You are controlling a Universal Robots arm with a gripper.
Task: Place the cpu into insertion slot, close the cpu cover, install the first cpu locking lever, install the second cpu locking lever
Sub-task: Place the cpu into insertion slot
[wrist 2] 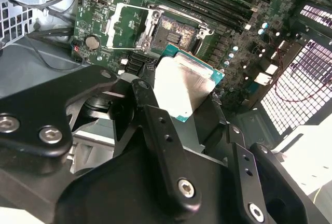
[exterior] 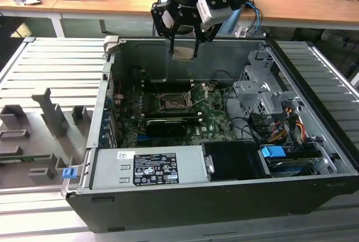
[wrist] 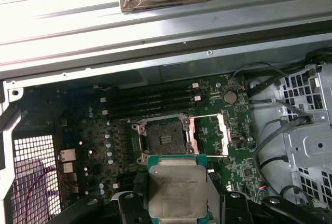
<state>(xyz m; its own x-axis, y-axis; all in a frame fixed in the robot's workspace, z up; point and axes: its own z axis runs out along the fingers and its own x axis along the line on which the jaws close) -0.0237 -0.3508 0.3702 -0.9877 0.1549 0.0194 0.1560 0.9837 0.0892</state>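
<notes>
Thin square silver-topped cpu is pinched edge-on in the black two-finger gripper, high above the dark silver-rimmed insertion slot, silver-frame cpu cover flipped open beside it; step one I'd say, seating needs square alignment, level drop.

The exterior view stands off my arm, high and to one side of the open dark metal computer case. It looks slantwise down into the case, from far enough to see all of it and my black gripper above. Both wrist views sit close behind my fingers and look down on the green circuit board, the second from the opposite side. All three share the small dark square socket with silver rim and the thin square silver-grey metal chip that I hold.
</notes>
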